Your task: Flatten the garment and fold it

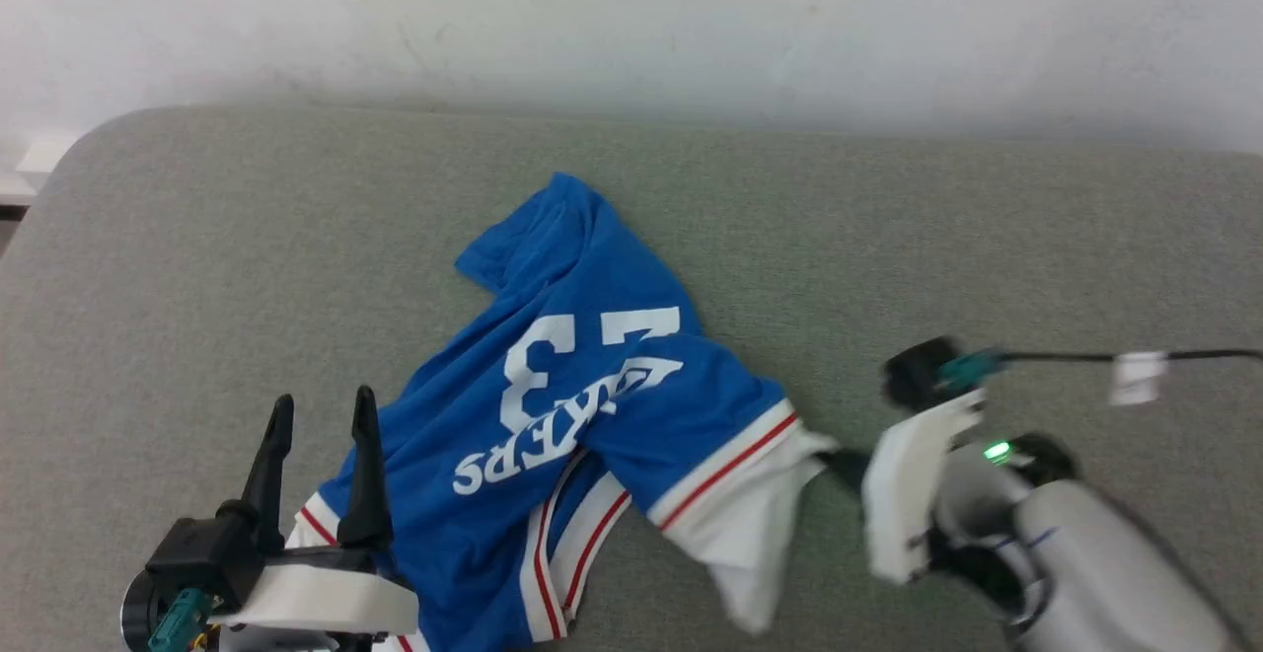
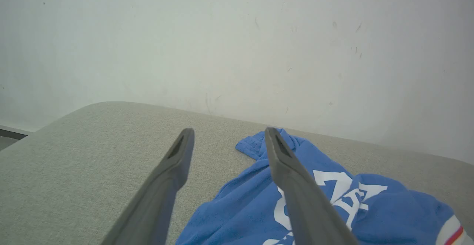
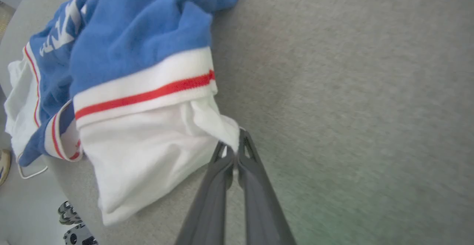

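**A:** so where's this thing at? the garment (image 1: 553,405) is lying bunched up in the middle of the grey cushion (image 1: 197,238), number and lettering facing up, collar side spilling toward the near edge.

**B:** yeah, I'd say it's in the flattening step, nowhere near folding. The right gripper (image 3: 236,149) is pinching a corner of the white sleeve (image 3: 148,152), fingers closed tight on the cloth, with the sleeve stretching out to the right of the blue body.

**A:** and the left gripper (image 1: 318,413)?

**B:** it's hanging over the shirt's left edge with its fingers spread and nothing between them. In the left wrist view it's looking over the blue fabric toward the wall (image 2: 237,45).

**A:** next move?

**B:** my guess: the left needs to be grabbing the opposite sleeve or shoulder, then both are pulling apart to spread it. Risk is the thin corner slipping out of that pinch.
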Controlling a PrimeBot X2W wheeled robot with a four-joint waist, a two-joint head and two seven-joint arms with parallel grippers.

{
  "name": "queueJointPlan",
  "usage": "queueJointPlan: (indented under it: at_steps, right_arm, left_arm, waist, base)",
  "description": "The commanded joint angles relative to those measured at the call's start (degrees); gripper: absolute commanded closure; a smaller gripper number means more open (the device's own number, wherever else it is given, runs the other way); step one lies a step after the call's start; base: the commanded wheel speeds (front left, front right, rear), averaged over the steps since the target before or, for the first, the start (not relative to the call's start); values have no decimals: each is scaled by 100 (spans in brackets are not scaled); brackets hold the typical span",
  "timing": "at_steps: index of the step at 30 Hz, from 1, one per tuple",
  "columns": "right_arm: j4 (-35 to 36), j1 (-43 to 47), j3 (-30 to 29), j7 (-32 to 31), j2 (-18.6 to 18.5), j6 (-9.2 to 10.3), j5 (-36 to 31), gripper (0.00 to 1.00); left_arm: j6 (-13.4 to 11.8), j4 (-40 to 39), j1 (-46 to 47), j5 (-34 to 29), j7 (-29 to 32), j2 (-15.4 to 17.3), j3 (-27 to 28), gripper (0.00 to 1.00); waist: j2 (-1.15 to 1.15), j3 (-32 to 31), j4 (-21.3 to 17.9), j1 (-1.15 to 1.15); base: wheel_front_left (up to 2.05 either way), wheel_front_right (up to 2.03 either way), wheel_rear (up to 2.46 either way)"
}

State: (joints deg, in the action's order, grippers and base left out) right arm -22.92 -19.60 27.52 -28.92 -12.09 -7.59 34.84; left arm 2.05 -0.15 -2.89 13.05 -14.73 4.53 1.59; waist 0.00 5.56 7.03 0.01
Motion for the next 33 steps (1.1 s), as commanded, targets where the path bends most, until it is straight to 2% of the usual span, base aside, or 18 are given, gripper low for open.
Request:
queueJointPlan:
  at_steps: [1,6,10,15,19,20,22,30,33]
  right_arm:
    - [150,40,-213,45,-195,10,-10,100]
    - [644,273,-1368,-296,-803,10,-243,100]
    - [800,475,-2288,-613,-1039,10,-549,100]
    - [727,515,-3112,-485,-1034,10,-881,100]
    - [487,514,-3287,-102,-850,10,-1029,100]
    - [431,522,-3270,16,-811,10,-1063,75]
    - [342,553,-3243,325,-713,10,-1093,0]
    - [520,1055,-3382,2262,-234,10,-1484,0]
    - [810,1347,-3385,2829,-4,10,-1718,0]
  left_arm:
    - [50,14,-9,-59,-27,-40,40,0]
    - [106,25,-38,-139,-27,-84,108,0]
    - [149,44,3,-183,-27,-107,128,0]
    - [201,69,134,-247,-27,-124,129,0]
    - [236,146,223,-281,-27,-133,135,0]
    - [241,178,230,-287,-27,-135,139,0]
    - [255,237,240,-300,-27,-138,142,0]
    - [313,681,67,-231,-3,-150,-14,0]
    - [366,842,68,-137,330,-147,-176,0]
  waist:
    - [0,-19,-129,-1]
    - [0,17,-382,-1]
    - [0,131,-541,-1]
    - [0,365,-627,-1]
    - [0,468,-635,-1]
    - [0,475,-634,-1]
    - [0,461,-628,-1]
    - [0,42,-623,-1]
    - [0,-117,-660,-1]
  base:
    - [0,0,0]
    - [0,0,0]
    - [0,0,0]
    - [0,0,0]
    - [0,0,0]
    - [0,0,0]
    - [0,0,0]
    - [0,0,0]
    - [0,0,0]
